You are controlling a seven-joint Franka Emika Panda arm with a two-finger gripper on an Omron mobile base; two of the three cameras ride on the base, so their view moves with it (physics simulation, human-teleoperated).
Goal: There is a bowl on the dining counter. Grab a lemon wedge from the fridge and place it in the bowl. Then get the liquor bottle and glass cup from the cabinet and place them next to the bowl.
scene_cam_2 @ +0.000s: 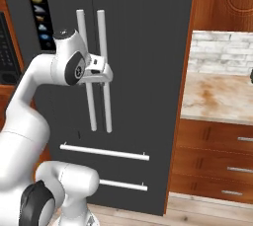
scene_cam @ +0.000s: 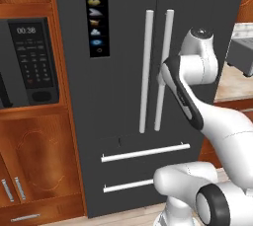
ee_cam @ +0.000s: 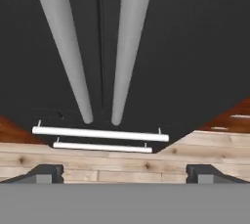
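Note:
The dark grey fridge (scene_cam: pixel 123 72) (scene_cam_2: pixel 143 47) stands shut in front of me, with two long pale vertical handles (scene_cam: pixel 147 72) (scene_cam_2: pixel 104 72) (ee_cam: pixel 129 47) side by side at its middle seam. My gripper (scene_cam_2: pixel 105 76) (ee_cam: pixel 125 174) hovers just in front of these handles at mid-height. It is open wide, with nothing between its fingertips (ee_cam: pixel 46 173). In the hand view both handles run up from between the fingertips. The bowl, the lemon wedge, the liquor bottle, the glass cup and the cabinet are out of view.
Two horizontal drawer handles (scene_cam: pixel 146 152) (scene_cam_2: pixel 105 152) cross the fridge's lower part. A built-in microwave (scene_cam: pixel 32 62) sits in wooden cabinetry to the left. To the right are a stone counter (scene_cam_2: pixel 217 96) over wooden drawers (scene_cam_2: pixel 217 161) and a grey toaster (scene_cam: pixel 242 52).

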